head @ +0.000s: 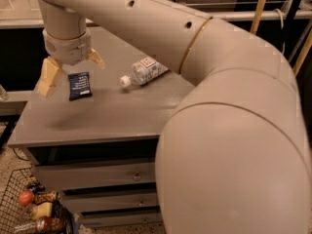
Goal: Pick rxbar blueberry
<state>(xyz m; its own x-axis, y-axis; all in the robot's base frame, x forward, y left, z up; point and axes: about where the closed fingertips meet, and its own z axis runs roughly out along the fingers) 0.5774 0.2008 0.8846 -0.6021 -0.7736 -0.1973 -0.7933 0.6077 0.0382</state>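
The claw (72, 76) hangs over the left side of the desk (107, 116), fingers spread wide and holding nothing. The bar (79, 85) lies flat near the left edge, showing between the two fingers. The bottle (145, 72) lies on its side toward the middle of the desk, cap pointing left, apart from the bar.

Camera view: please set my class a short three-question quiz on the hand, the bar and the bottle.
1. Where is the hand relative to the rxbar blueberry?
2. True or false: the water bottle stands upright on the table.
3. The hand is: A open, B shut on the bar, C shut on the bottle.
Key: 1. Over it, near the table's left edge, a finger on either side. 2. False; it lies on its side. 3. A.
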